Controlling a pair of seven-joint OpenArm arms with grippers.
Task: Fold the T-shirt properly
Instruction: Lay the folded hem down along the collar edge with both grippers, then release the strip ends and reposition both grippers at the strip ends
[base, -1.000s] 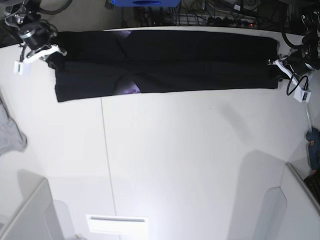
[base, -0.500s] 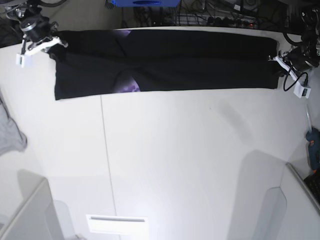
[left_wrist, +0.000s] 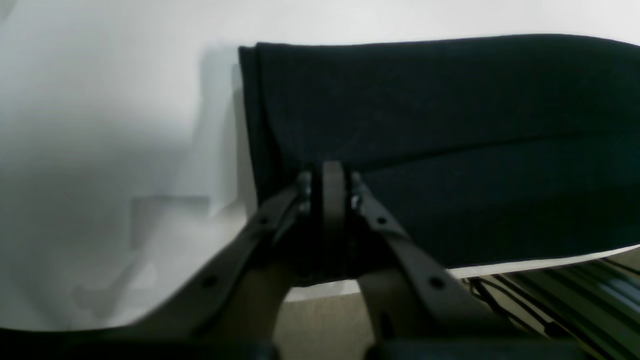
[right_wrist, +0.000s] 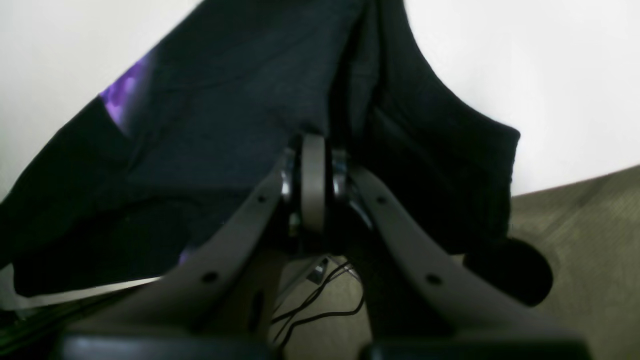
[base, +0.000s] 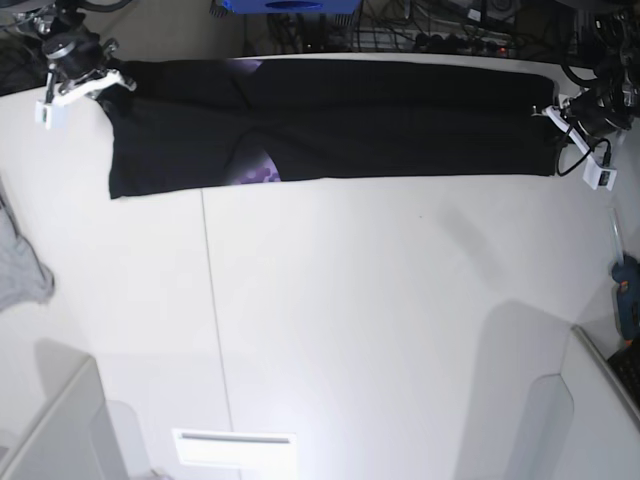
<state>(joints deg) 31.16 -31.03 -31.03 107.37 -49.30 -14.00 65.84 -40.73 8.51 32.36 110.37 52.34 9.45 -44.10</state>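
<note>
Both arms have drawn back toward the far table (base: 330, 330) edge. You see the left gripper (base: 556, 113) and right gripper (base: 103, 83), jaws closed, each pinching one end of the T-shirt (base: 330, 135), lying as a long band. Judged step: lengthwise fold; next, release cleanly.

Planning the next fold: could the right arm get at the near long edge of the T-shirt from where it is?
Probably yes: the right gripper sits at the T-shirt end, and bare table borders that edge.
</note>
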